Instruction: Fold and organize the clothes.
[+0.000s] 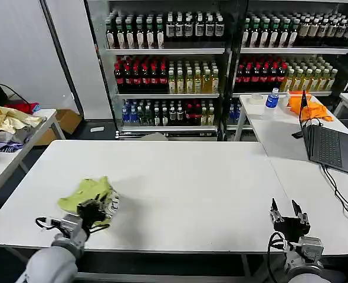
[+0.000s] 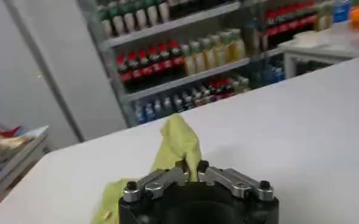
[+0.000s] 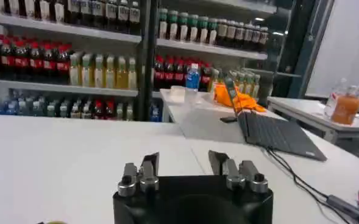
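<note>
A lime yellow-green T-shirt (image 1: 87, 194) lies bunched on the white table (image 1: 180, 188) near its front left corner. My left gripper (image 1: 97, 210) is shut on a fold of that shirt at its near edge. In the left wrist view the pinched fabric of the T-shirt (image 2: 178, 143) rises in a peak between the closed fingers of the left gripper (image 2: 191, 168). Over at the table's front right edge, my right gripper (image 1: 286, 209) is open and holds nothing. The right wrist view shows the right gripper (image 3: 182, 159) with its fingers wide apart above bare tabletop.
A laptop (image 1: 330, 147) with a cable sits on the adjoining table at the right, with an orange cloth (image 1: 307, 107) and a bottle (image 1: 272, 98) behind it. A side table at the left holds piled clothes (image 1: 6, 121). Drink shelves (image 1: 221, 65) stand at the back.
</note>
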You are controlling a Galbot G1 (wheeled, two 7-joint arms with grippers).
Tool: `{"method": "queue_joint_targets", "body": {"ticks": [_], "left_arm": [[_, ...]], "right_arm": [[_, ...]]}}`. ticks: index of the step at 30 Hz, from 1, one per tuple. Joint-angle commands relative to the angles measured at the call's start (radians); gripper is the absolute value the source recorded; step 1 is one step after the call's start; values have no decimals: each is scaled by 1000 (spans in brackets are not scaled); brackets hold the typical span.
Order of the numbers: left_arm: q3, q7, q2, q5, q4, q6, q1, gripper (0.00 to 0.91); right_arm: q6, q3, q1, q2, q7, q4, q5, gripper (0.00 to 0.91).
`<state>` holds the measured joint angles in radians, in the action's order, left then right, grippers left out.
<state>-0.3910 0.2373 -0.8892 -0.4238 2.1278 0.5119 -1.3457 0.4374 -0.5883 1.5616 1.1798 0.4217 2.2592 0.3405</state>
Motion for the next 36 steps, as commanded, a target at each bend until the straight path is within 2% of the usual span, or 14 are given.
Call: {"method": "queue_joint_targets", "body": {"ticks": [1,7,9,12,18,20,24,26,29,31,36], "left_arm": [[122,42,-54,-142,185,66,56,30],[-4,64,-8,-593,193,66,216,30],[-70,63,25,-636,129,67,237,30],[-167,28,109,-571,-55,68,258,30],[-255,-122,260,-139,-253,60,256,30],[-268,-143,294,72,-284,22,246,30],[-262,-98,318,564,-318,-152,206,30],[-250,-71,304,736,-279,-184,160,30],[-184,-17,235,995,-221,-225,56,30],[-86,36,179,1238,-258,-287,19,30],[125,121,24,1506,-450,-362,50,20]], "right_arm": [[0,-2,0,-1,0,-11,0,615],[0,-3,0,5,0,-18,-2,615],[0,-2,-2,9,0,-18,-2,615],[1,-2,-6,14,0,-21,-2,615],[0,-9,-10,16,-1,-26,1,615],[0,-11,-10,16,-1,-28,0,615],[-1,-19,-5,21,-1,-26,0,615],[-2,-21,0,23,-2,-27,-1,615],[-2,-25,5,27,-2,-28,-2,615],[-3,-28,10,28,-2,-26,-2,615],[-9,-44,17,28,-4,-29,-2,615]]}}
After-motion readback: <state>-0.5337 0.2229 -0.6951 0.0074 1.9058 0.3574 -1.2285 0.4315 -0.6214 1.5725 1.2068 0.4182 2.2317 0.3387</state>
